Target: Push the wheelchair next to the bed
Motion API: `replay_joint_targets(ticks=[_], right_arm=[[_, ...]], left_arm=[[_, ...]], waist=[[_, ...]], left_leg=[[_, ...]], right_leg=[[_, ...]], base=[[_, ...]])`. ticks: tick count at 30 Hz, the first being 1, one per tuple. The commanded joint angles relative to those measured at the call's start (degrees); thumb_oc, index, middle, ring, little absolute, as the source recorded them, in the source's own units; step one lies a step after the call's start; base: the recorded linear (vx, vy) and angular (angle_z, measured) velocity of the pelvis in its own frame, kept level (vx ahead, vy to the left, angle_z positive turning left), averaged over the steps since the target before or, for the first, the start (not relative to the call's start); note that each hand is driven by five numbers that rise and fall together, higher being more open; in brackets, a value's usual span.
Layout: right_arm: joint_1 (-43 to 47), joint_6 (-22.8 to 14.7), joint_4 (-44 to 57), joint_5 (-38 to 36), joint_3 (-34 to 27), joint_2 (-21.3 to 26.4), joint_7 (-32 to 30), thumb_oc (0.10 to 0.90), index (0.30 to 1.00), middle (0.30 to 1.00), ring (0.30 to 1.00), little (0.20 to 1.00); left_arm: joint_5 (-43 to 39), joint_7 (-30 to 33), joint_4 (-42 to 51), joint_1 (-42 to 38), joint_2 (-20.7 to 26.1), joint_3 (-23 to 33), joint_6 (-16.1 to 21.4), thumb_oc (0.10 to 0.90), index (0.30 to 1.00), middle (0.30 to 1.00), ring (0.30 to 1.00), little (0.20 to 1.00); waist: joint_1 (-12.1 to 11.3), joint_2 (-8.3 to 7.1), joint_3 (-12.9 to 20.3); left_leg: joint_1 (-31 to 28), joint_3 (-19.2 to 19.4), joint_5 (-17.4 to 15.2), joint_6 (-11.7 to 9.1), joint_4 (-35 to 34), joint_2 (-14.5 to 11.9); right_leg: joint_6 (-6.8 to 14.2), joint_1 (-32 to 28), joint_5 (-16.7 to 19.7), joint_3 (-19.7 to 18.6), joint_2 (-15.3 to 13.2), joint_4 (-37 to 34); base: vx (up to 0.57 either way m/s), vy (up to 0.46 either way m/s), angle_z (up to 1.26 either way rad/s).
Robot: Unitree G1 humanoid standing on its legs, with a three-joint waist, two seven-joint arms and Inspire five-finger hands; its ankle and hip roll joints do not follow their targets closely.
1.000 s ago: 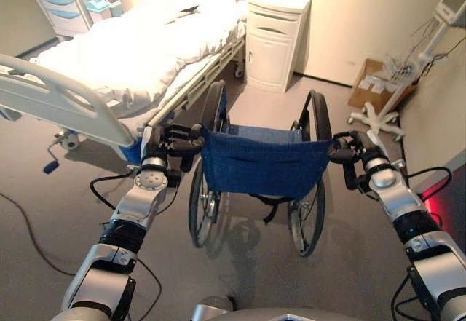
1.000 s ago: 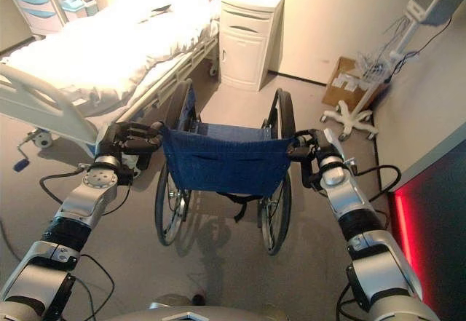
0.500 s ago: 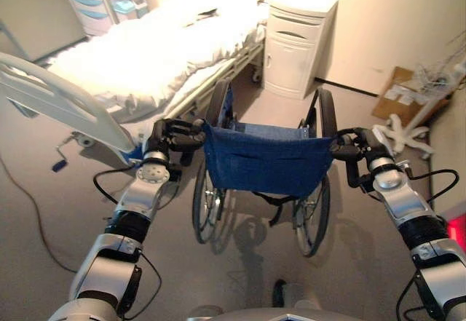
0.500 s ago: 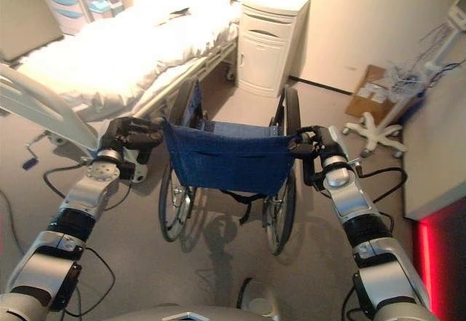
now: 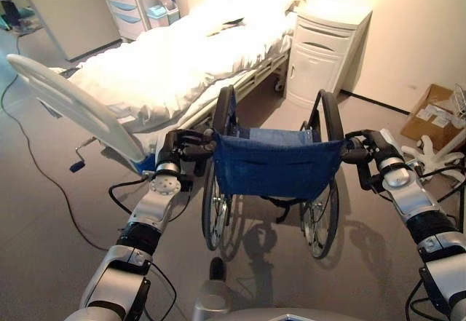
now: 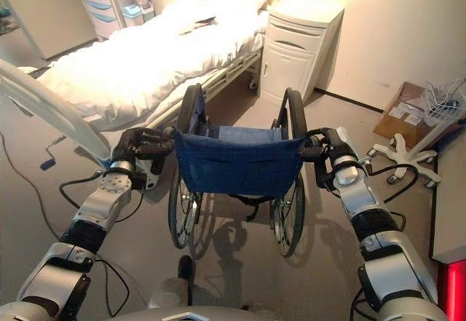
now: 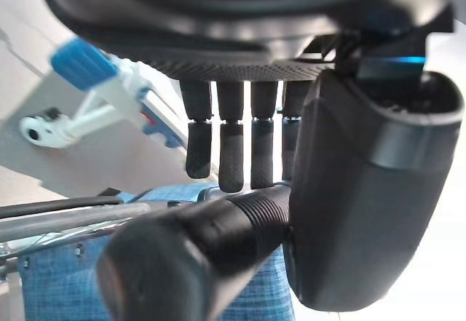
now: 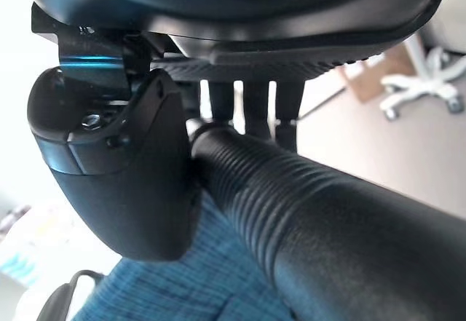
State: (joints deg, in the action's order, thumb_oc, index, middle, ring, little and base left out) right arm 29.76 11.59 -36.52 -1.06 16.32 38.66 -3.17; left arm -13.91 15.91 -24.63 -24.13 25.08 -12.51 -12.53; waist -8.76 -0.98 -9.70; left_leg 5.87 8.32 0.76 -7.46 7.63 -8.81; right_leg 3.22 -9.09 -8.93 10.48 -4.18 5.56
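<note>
as both hands [image 5: 175,143] grip, wheelchair [image 5: 277,164] faces nightstand [image 5: 320,41] (bed [image 5: 175,62] left)

Right hand [image 8: 124,183] curled round the ribbed black push handle [image 8: 306,212]; blue wheelchair backrest fabric [image 8: 196,292] beyond.

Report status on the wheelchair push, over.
Left robot hand and right robot hand shut on the push handles. Wheelchair beside hospital bed, near its foot end. Bedside cabinet ahead.

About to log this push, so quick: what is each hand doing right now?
Left hand: shut on the wheelchair's left push handle.
Right hand: shut on the wheelchair's right push handle.
</note>
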Motion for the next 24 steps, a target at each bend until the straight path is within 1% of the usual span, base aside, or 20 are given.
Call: replay_joint_targets(ticks=[1, 2, 4, 5, 6, 7, 9, 10, 11, 12, 13, 15, 16, 17, 18, 19, 20, 21, 22, 24], right_arm=[[-3.7, 1.2, 0.6, -1.5, 5.7, -4.1, 3.8, 0.4, 0.3, 0.3, 0.3, 0.3], [-3.9, 1.0, 0.2, -1.8, 5.5, -4.6, 3.7, 0.4, 0.3, 0.3, 0.3, 0.3], [-4.3, 1.0, 0.3, -1.9, 5.3, -5.0, 3.6, 0.4, 0.3, 0.3, 0.3, 0.3], [-5.3, 0.8, 0.3, -1.5, 4.9, -5.7, 3.2, 0.4, 0.3, 0.3, 0.3, 0.3], [-5.5, 0.8, 0.3, -1.5, 4.8, -5.8, 3.0, 0.4, 0.3, 0.3, 0.3, 0.3], [-7.2, 0.2, 0.7, -0.8, 4.2, -6.2, 2.5, 0.4, 0.3, 0.3, 0.3, 0.3], [-9.0, -0.4, 2.0, -0.6, 3.6, -6.1, 2.0, 0.4, 0.3, 0.3, 0.3, 0.3], [-9.3, -0.5, 2.3, -0.5, 3.5, -6.1, 2.0, 0.4, 0.3, 0.3, 0.3, 0.3], [-10.4, -0.5, 3.4, 0.3, 3.4, -6.3, 2.1, 0.4, 0.3, 0.3, 0.3, 0.3], [-10.5, -0.5, 3.7, 0.6, 3.4, -6.3, 2.1, 0.4, 0.3, 0.3, 0.3, 0.3], [-10.5, 0.0, 4.2, 1.2, 3.7, -6.1, 2.2, 0.4, 0.3, 0.3, 0.3, 0.3], [-10.2, 0.5, 4.1, 1.2, 3.8, -5.8, 2.3, 0.4, 0.3, 0.3, 0.3, 0.3], [-9.5, 1.1, 3.4, 1.0, 3.7, -5.3, 2.4, 0.4, 0.3, 0.3, 0.3, 0.3], [-9.1, 1.3, 3.0, 0.9, 3.7, -5.0, 2.4, 0.4, 0.3, 0.3, 0.3, 0.3], [-8.3, 1.6, 2.7, 0.6, 3.7, -4.7, 2.2, 0.4, 0.3, 0.3, 0.3, 0.3], [-7.7, 2.0, 2.4, 0.4, 3.8, -4.4, 1.9, 0.4, 0.3, 0.3, 0.3, 0.3], [-7.4, 1.9, 2.2, 0.5, 3.7, -4.3, 2.0, 0.4, 0.3, 0.3, 0.3, 0.3], [-6.9, 2.1, 2.2, 0.7, 3.8, -4.1, 2.2, 0.4, 0.3, 0.3, 0.3, 0.3], [-6.3, 2.7, 2.6, 1.1, 4.0, -3.7, 2.7, 0.4, 0.3, 0.3, 0.3, 0.3], [-5.6, 3.3, 2.9, 0.8, 4.3, -2.9, 3.3, 0.4, 0.3, 0.3, 0.3, 0.3]], left_arm=[[5.5, -5.8, -6.5, 1.0, 0.1, -7.5, -3.0, 0.4, 0.3, 0.3, 0.3, 0.3], [6.1, -5.9, -6.8, 0.4, 0.4, -8.0, -2.9, 0.4, 0.3, 0.3, 0.3, 0.3], [6.6, -5.9, -7.0, 0.0, 0.6, -8.3, -3.0, 0.4, 0.3, 0.3, 0.3, 0.3], [6.9, -5.8, -7.3, -0.6, 0.8, -8.8, -2.8, 0.4, 0.3, 0.3, 0.3, 0.3], [7.1, -5.8, -7.4, -0.7, 0.8, -8.9, -2.7, 0.4, 0.3, 0.3, 0.3, 0.3], [7.3, -5.1, -7.4, -1.2, 0.9, -9.2, -2.7, 0.4, 0.3, 0.3, 0.3, 0.3], [7.4, -4.6, -6.8, -1.4, 1.4, -9.3, -3.5, 0.4, 0.3, 0.3, 0.3, 0.3], [7.3, -4.4, -6.7, -1.4, 1.5, -9.2, -3.6, 0.4, 0.3, 0.3, 0.3, 0.3], [6.8, -4.1, -6.8, -1.1, 2.0, -8.7, -3.9, 0.4, 0.3, 0.3, 0.3, 0.3], [6.8, -4.0, -6.7, -0.9, 2.1, -8.4, -4.0, 0.4, 0.3, 0.3, 0.3, 0.3], [6.7, -3.6, -6.5, -0.5, 2.3, -7.4, -4.1, 0.4, 0.3, 0.3, 0.3, 0.3], [6.6, -3.6, -6.4, -0.5, 2.3, -6.9, -4.3, 0.4, 0.3, 0.3, 0.3, 0.3], [7.0, -3.9, -6.4, -0.7, 2.2, -6.7, -4.4, 0.4, 0.3, 0.3, 0.3, 0.3], [7.2, -4.1, -6.4, -1.0, 2.2, -6.7, -4.6, 0.4, 0.3, 0.3, 0.3, 0.3], [7.4, -4.2, -6.5, -1.7, 1.9, -7.0, -4.9, 0.4, 0.3, 0.3, 0.3, 0.3], [7.3, -4.1, -7.3, -2.3, 1.6, -7.4, -4.4, 0.4, 0.3, 0.3, 0.3, 0.3], [7.1, -3.9, -7.7, -2.5, 1.5, -7.7, -4.2, 0.4, 0.3, 0.3, 0.3, 0.3], [7.0, -3.8, -8.1, -2.8, 1.2, -7.9, -4.2, 0.4, 0.3, 0.3, 0.3, 0.3], [6.6, -3.8, -8.0, -2.8, 1.3, -7.8, -4.3, 0.4, 0.3, 0.3, 0.3, 0.3], [5.9, -3.4, -8.0, -2.6, 1.2, -7.7, -3.9, 0.4, 0.3, 0.3, 0.3, 0.3]], waist=[[2.5, -1.18, -1.5], [2.5, -1.32, -1.0], [2.7, -1.33, -0.5], [3.0, -1.07, 0.1], [3.1, -1.01, 0.2], [3.4, -0.45, 0.9], [3.9, 0.1, 1.2], [4.1, 0.23, 1.3], [4.6, 0.37, 1.3], [4.8, 0.25, 1.0], [5.9, 0.53, 0.3], [6.7, 0.26, -0.3], [7.4, -0.73, -0.4], [7.8, -1.05, -0.5], [8.2, -1.84, -0.5], [8.9, -1.76, -0.7], [9.1, -1.9, -0.7], [9.4, -1.88, -0.7], [9.5, -2.17, -0.7], [9.8, -2.56, -0.5]], left_leg=[[-0.6, -1.1, 0.0, 5.6, 1.7, 4.6], [-0.3, -1.2, -0.7, 6.1, 2.3, 5.6], [-0.4, -0.8, -0.9, 6.5, 2.1, 6.0], [-1.1, -0.2, -1.4, 7.6, 0.9, 7.2], [-1.2, 0.0, -1.4, 7.8, 0.7, 7.4], [-2.2, 0.6, -1.5, 8.7, -1.3, 8.8], [-3.5, 0.8, -1.9, 9.6, -2.8, 9.9], [-3.8, 0.9, -2.0, 9.7, -3.1, 10.1], [-5.5, 1.3, -2.1, 9.8, -4.1, 10.5], [-6.2, 1.5, -2.2, 9.9, -4.4, 10.6], [-8.8, 1.9, -2.8, 9.8, -4.9, 10.2], [-10.2, 1.8, -3.8, 9.9, -4.9, 10.2], [-10.8, 1.0, -5.5, 9.9, -4.2, 11.2], [-11.1, 0.5, -6.4, 10.0, -3.7, 11.6], [-11.5, 0.0, -7.5, 10.0, -3.3, 12.5], [-12.1, -1.0, -8.7, 9.9, -2.6, 12.7], [-12.3, -1.5, -9.3, 10.0, -2.2, 13.1], [-12.4, -2.2, -9.9, 10.0, -1.5, 13.3], [-12.4, -2.2, -11.3, 10.2, 0.0, 13.8], [-12.3, -1.8, -12.7, 10.6, 2.2, 14.1]], right_leg=[[4.6, -0.2, 1.4, 5.6, -6.5, 9.1], [4.9, -0.2, 1.5, 5.0, -7.0, 9.7], [5.2, 0.1, 2.4, 4.6, -7.5, 10.5], [5.7, 0.8, 4.8, 3.6, -8.8, 14.0], [5.8, 0.8, 5.1, 3.4, -9.0, 14.7], [6.1, 1.8, 9.1, 2.4, -10.0, 20.3], [6.1, 4.2, 11.1, 1.5, -10.1, 26.5], [6.2, 4.9, 11.7, 1.6, -9.9, 27.6], [6.4, 7.9, 13.9, 2.0, -10.1, 28.8], [6.5, 8.8, 14.1, 1.9, -10.3, 28.6], [6.2, 13.5, 14.9, 2.1, -9.7, 25.8], [6.0, 15.4, 15.3, 2.0, -9.1, 21.2], [6.3, 17.1, 17.2, 1.3, -8.2, 13.1], [6.5, 17.4, 18.0, 1.2, -8.1, 10.2], [7.0, 18.8, 19.3, 0.8, -8.4, 5.3], [7.2, 19.1, 19.3, 0.8, -8.0, 0.5], [7.2, 19.5, 18.9, 0.2, -7.7, -2.3], [7.1, 19.4, 18.4, -0.1, -7.0, -4.0], [7.0, 19.1, 18.2, 0.6, -6.5, -3.3], [7.0, 18.7, 17.8, 0.6, -5.7, -1.7]], base=[[0.42, 0.235, -0.39], [0.39, 0.215, -0.31], [0.26, 0.192, -0.1], [0.32, 0.27, -0.09], [0.41, 0.385, -0.15], [0.29, 0.279, -0.08], [0.29, 0.267, -0.14], [0.32, 0.215, -0.29], [0.24, 0.117, -0.16], [0.37, 0.083, -0.26], [0.29, -0.03, -0.43], [0.3, -0.105, -0.51], [0.3, -0.16, 0.0], [0.37, -0.206, 0.2], [0.33, -0.172, 0.46], [0.34, -0.178, 0.45], [0.36, -0.182, 0.58], [0.33, -0.189, 0.58], [0.26, -0.155, 0.49], [0.28, -0.19, 0.37]])
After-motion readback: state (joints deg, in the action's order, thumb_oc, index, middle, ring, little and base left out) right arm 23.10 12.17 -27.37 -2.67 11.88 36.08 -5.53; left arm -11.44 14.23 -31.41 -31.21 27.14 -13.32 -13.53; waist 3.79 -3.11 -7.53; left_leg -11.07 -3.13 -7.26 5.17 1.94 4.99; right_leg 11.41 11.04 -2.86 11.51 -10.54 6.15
